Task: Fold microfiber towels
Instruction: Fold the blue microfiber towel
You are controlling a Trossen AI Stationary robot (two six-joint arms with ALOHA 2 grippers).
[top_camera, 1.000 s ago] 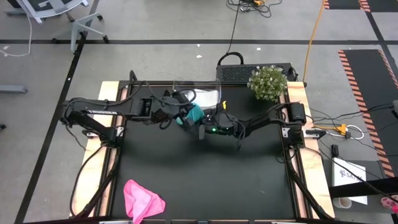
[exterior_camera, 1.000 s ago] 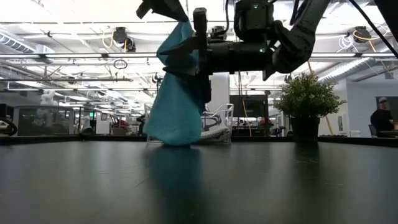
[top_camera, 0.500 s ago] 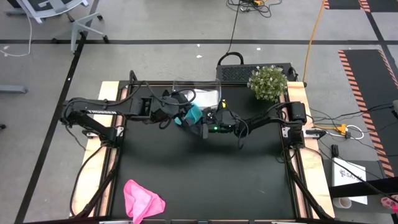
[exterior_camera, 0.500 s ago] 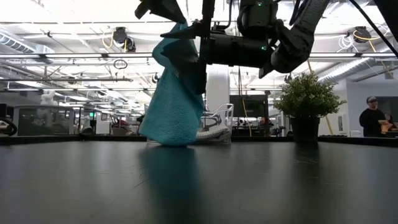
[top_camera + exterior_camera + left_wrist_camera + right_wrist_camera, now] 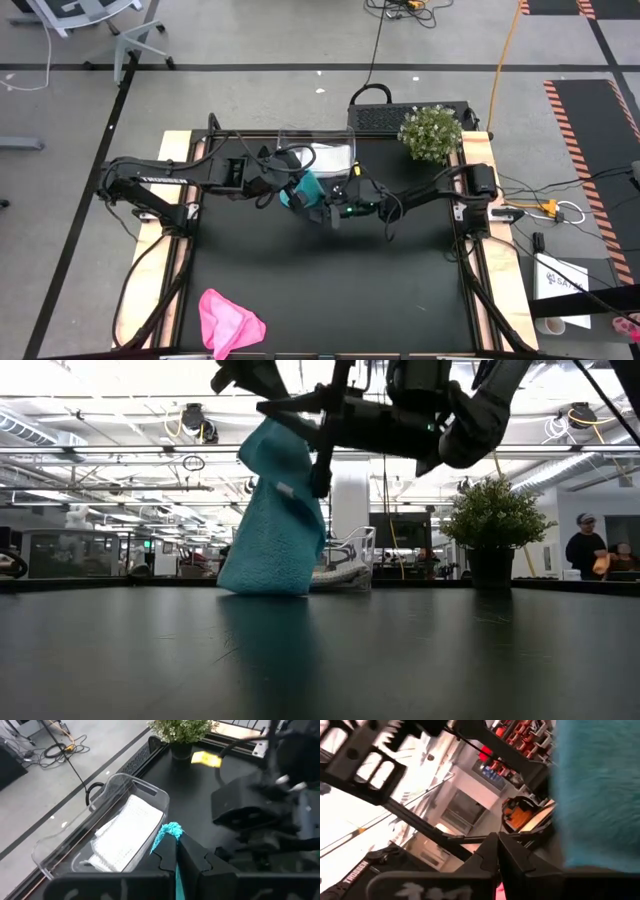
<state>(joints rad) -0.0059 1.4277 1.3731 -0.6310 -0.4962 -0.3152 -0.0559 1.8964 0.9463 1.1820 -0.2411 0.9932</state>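
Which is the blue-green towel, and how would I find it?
Look at the far middle of the black table, in front of the clear plastic tub. There the two grippers meet, and the teal towel hangs from the left one, its bottom edge touching the table. It is the only cloth lifted up.

The teal towel (image 5: 272, 520) is nubbly, matt cloth. The pink towel (image 5: 230, 322) near the counter's front left corner looks soft and matt. The counter (image 5: 330, 290) is smooth black, faintly glossy, edged in pale wood. The tub (image 5: 75, 850) is clear, glossy plastic.
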